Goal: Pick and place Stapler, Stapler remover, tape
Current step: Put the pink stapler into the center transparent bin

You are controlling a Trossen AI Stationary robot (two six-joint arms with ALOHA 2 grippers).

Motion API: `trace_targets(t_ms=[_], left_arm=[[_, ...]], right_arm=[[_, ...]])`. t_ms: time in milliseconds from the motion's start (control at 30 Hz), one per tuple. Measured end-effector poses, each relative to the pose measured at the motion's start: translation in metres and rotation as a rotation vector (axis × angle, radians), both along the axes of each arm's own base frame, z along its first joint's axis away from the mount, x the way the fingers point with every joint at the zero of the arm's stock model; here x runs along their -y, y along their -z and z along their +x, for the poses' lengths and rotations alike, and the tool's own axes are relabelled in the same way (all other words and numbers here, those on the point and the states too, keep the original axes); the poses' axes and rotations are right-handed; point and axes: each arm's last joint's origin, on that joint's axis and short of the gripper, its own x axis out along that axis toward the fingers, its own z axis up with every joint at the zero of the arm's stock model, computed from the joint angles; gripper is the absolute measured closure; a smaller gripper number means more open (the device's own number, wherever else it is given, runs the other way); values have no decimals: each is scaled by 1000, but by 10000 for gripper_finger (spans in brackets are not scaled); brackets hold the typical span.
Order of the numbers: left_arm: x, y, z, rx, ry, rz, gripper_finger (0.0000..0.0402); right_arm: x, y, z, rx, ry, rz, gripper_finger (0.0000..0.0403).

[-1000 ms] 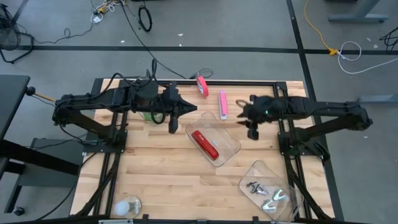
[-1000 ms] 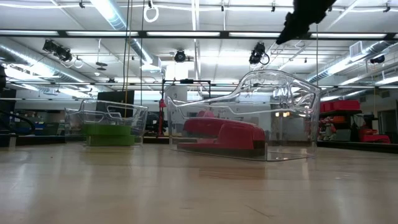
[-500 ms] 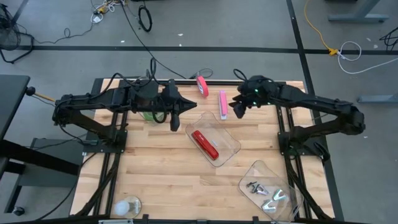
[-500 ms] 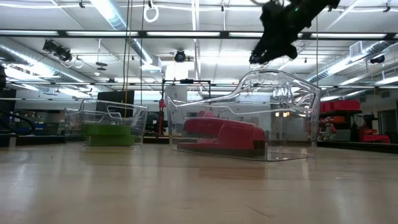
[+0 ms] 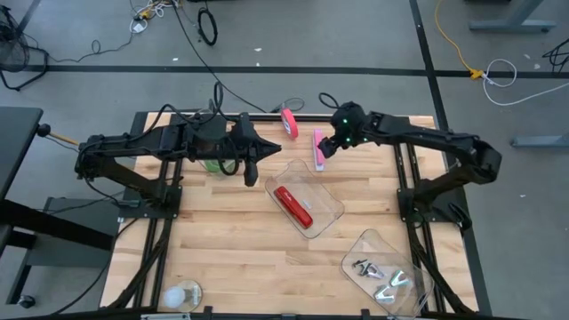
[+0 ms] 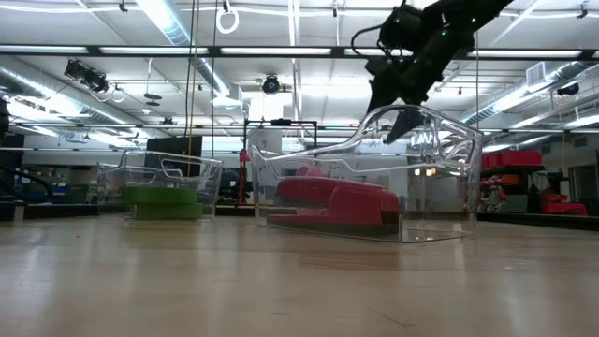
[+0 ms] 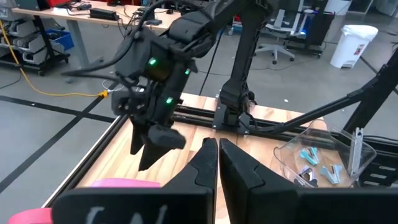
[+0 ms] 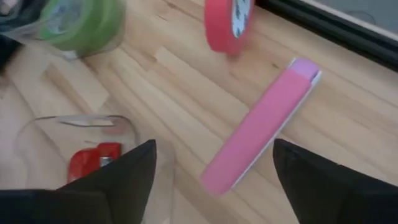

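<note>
A red stapler (image 5: 293, 205) lies in a clear container (image 5: 327, 212) at mid-table. A pink oblong item (image 5: 317, 148) lies flat on the wood by the far edge, and a pink tape roll (image 5: 289, 122) stands on its rim beyond it. My right gripper (image 5: 325, 153) hovers open well above the pink item (image 8: 261, 127). Another clear container (image 5: 384, 271) at the near right holds staple removers (image 7: 314, 160). My left gripper (image 5: 274, 156) hangs shut and empty above the table's middle left.
A green tape roll (image 6: 164, 198) sits in a clear container (image 8: 74, 25) under my left arm. A white round object (image 5: 182, 294) lies at the near left corner. Bare wood lies along the near side between the containers.
My right gripper has swung toward the table's left and far edge, come down over the pink oblong item, rolled about its own axis and opened. My left arm has kept still.
</note>
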Motion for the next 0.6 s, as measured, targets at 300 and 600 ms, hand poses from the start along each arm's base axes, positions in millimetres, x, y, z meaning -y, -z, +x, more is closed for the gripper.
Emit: trace_targets(t_ms=[300,600], left_arm=[[0,0,0,-1,1,4,381],[0,0,0,-1,2,7,381]], right_arm=[[22,-1,17,-104,36,14,74],[54,-14,46,-215,92,-1,74]])
